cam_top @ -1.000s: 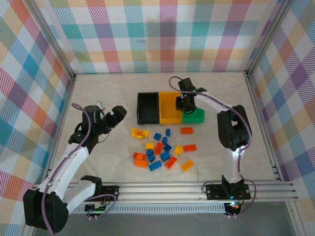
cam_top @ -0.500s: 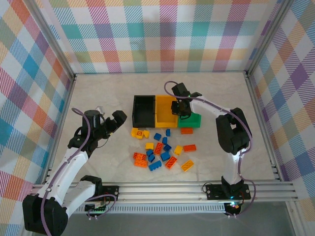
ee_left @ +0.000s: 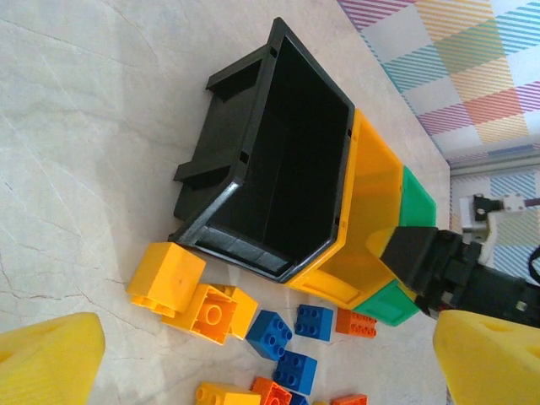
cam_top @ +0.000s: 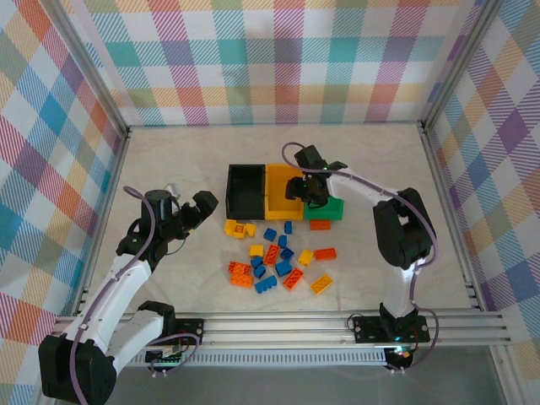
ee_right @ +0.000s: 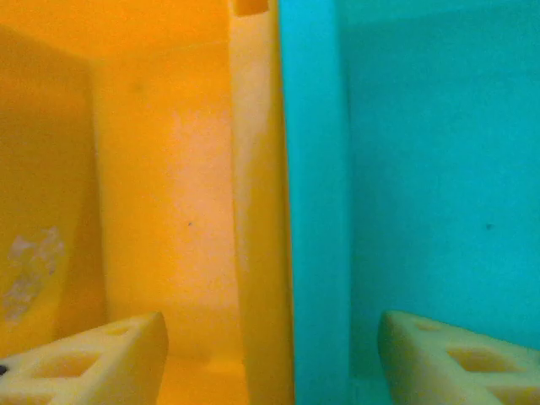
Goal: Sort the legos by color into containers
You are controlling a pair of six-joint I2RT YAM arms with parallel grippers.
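The containers stand in a joined row: black bin [cam_top: 245, 187], yellow-orange bin [cam_top: 280, 192], green bin [cam_top: 337, 207]. Several yellow, blue and orange legos [cam_top: 274, 257] lie scattered on the table in front of them. My right gripper [cam_top: 305, 191] is open and reaches down into the bins. Its fingers straddle the shared wall [ee_right: 283, 202], one inside the yellow-orange bin [ee_right: 160, 194], the other inside the green bin [ee_right: 439, 169], neither touching the wall. My left gripper [cam_top: 198, 209] is open and empty, left of the pile, facing the black bin [ee_left: 287, 169] and yellow legos [ee_left: 181, 291].
Blue legos [ee_left: 283, 337] and an orange one [ee_left: 356, 322] lie just in front of the bins. Metal frame rails run along the table's left, right and near sides. Bare tabletop lies behind the bins and on the left.
The row of bins slid left and a little nearer with my right gripper shut on the wall. That gripper has now opened. The left gripper opened slightly wider and stayed put.
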